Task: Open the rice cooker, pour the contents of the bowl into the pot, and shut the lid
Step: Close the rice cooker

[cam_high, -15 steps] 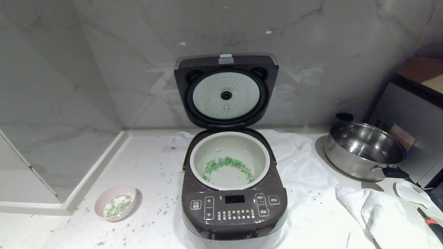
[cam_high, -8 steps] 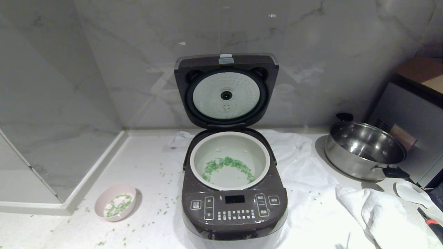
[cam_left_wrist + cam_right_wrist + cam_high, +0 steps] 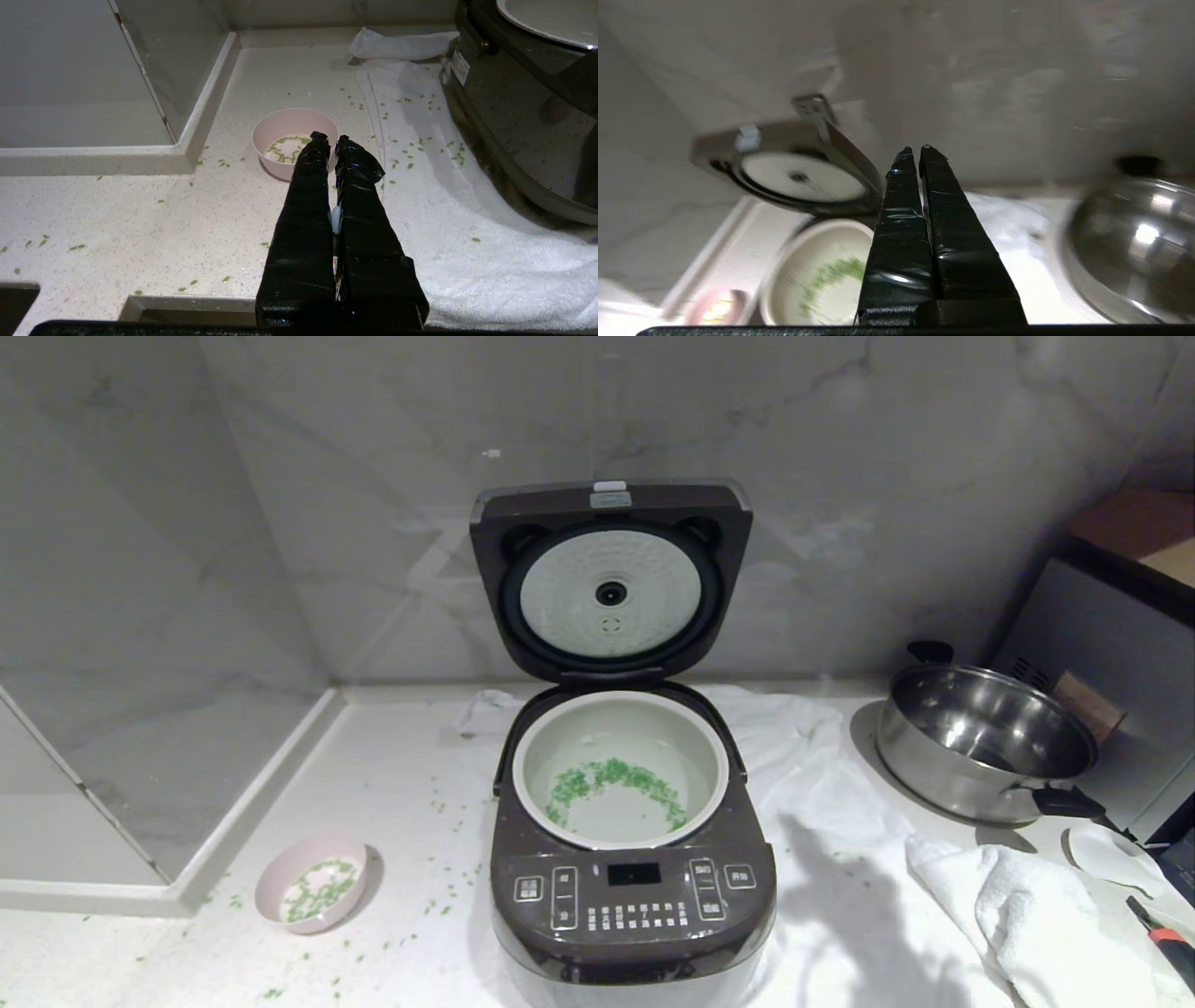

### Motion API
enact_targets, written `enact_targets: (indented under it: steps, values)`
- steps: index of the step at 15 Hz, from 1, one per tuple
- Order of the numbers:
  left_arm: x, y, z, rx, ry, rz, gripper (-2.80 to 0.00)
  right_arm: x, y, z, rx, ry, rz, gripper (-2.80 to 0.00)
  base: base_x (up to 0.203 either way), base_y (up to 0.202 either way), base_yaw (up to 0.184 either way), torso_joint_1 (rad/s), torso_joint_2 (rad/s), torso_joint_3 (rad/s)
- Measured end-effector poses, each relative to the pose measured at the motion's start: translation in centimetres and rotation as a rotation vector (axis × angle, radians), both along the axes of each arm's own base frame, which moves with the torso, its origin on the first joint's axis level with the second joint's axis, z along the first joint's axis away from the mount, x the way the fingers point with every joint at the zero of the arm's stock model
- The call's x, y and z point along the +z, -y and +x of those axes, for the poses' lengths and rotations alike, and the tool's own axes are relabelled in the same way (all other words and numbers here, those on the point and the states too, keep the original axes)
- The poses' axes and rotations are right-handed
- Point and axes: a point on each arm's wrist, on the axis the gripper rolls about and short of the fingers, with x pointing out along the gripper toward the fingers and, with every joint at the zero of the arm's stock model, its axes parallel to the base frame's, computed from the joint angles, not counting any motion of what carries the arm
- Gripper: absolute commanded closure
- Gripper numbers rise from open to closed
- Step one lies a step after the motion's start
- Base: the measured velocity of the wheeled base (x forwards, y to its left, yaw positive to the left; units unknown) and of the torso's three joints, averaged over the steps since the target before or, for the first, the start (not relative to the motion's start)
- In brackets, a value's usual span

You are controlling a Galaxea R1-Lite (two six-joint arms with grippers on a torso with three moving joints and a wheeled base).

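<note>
The dark rice cooker point(image 3: 633, 905) stands in the middle of the counter with its lid point(image 3: 611, 504) hinged upright, showing the white dimpled plate. The pot point(image 3: 618, 728) inside holds a ring of green contents point(image 3: 607, 775) in water. More green grains point(image 3: 317, 889) lie in the pink bowl point(image 3: 280, 877), which sits on the counter to the cooker's left. My left gripper point(image 3: 330, 136) is shut and empty, hanging just short of the bowl point(image 3: 280, 126). My right gripper point(image 3: 916, 148) is shut and empty, raised to the right of the pot point(image 3: 817, 242), level with the lid point(image 3: 784, 135). Neither gripper shows in the head view.
A shiny steel pan point(image 3: 985, 747) with black handles stands at the right. A white cloth point(image 3: 822, 784) lies under the cooker, a bunched towel point(image 3: 1027, 905) beside it. Loose green grains point(image 3: 439, 896) dot the counter. A raised ledge point(image 3: 252, 803) bounds the left; the marble wall is close behind.
An arm-shaped shadow has come over the white cloth right of the cooker. The cooker, bowl and pan stay where they were.
</note>
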Motion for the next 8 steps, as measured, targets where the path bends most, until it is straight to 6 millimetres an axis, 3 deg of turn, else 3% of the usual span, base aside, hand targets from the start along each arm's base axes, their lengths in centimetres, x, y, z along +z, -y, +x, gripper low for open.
enact_targets:
  steps: [5,8]
  values:
    - [0.0,0.0,0.0,-0.001,-0.002,-0.007,0.0,5.2,-0.4,6.9,0.192,-0.016,0.119,0.0,0.0,0.0,0.0,0.0,0.0,0.0]
    - [0.0,0.0,0.0,0.0,-0.001,-0.012,0.0,4.2,-1.0,12.5,0.348,-0.114,0.18,0.0,0.0,0.0,0.0,0.0,0.0,0.0]
